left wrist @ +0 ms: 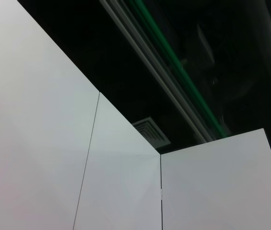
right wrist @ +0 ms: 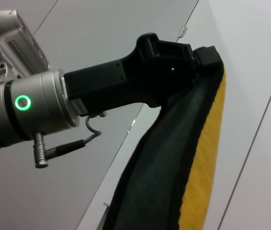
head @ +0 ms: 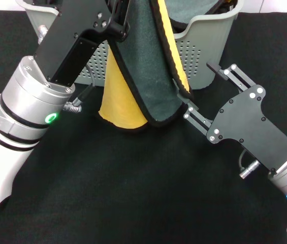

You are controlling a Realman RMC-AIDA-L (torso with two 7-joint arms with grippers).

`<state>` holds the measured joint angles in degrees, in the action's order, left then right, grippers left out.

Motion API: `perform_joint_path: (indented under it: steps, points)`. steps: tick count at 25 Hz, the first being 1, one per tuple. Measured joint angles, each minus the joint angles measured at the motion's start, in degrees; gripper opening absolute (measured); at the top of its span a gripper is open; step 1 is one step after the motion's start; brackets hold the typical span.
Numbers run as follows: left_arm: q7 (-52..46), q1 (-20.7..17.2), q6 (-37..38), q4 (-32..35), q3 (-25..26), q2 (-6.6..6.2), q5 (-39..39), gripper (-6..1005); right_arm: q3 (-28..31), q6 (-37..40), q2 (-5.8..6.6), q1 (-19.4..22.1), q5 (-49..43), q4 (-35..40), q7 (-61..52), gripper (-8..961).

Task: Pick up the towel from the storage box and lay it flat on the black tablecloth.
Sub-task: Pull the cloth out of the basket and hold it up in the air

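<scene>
The towel (head: 151, 66) hangs in folds, grey-green face outward with its yellow-orange face (head: 120, 99) showing behind, its lower edge just above the black tablecloth (head: 133, 193). My left gripper (head: 120, 20) is shut on its top, in front of the storage box (head: 209, 46). The right wrist view shows that same left gripper (right wrist: 195, 55) clamped on the towel (right wrist: 173, 158). My right gripper (head: 199, 89) is open beside the towel's lower right edge, with one fingertip (head: 188, 113) at the hanging corner. The left wrist view shows only white panels and a dark ceiling.
The light grey box stands at the back of the cloth, behind the hanging towel, with more dark fabric (head: 184, 10) inside it. Black cloth spreads across the whole foreground between my two arms.
</scene>
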<state>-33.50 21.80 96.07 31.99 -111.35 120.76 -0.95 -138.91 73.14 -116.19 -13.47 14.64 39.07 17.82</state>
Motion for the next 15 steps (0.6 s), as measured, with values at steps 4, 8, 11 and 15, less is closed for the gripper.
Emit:
perform_joint_path:
  steps: [4,8,11,15]
  points:
    - [0.0,0.0,0.0,-0.1,0.0,0.00,0.0,7,-0.2,0.2,0.00,0.0,0.0,-0.1,0.0,643]
    - [0.0,0.0,0.0,-0.2,0.0,0.00,0.0,7,-0.2,1.1,0.00,0.0,-0.3,-0.4,0.0,592]
    - [0.0,-0.1,-0.1,-0.2,0.0,0.00,0.0,7,-0.3,2.6,0.00,0.0,-0.4,-0.6,0.0,524]
    - [0.0,-0.1,-0.1,-0.3,0.0,0.00,0.0,7,-0.4,3.3,0.00,0.0,-0.4,-0.8,0.0,358]
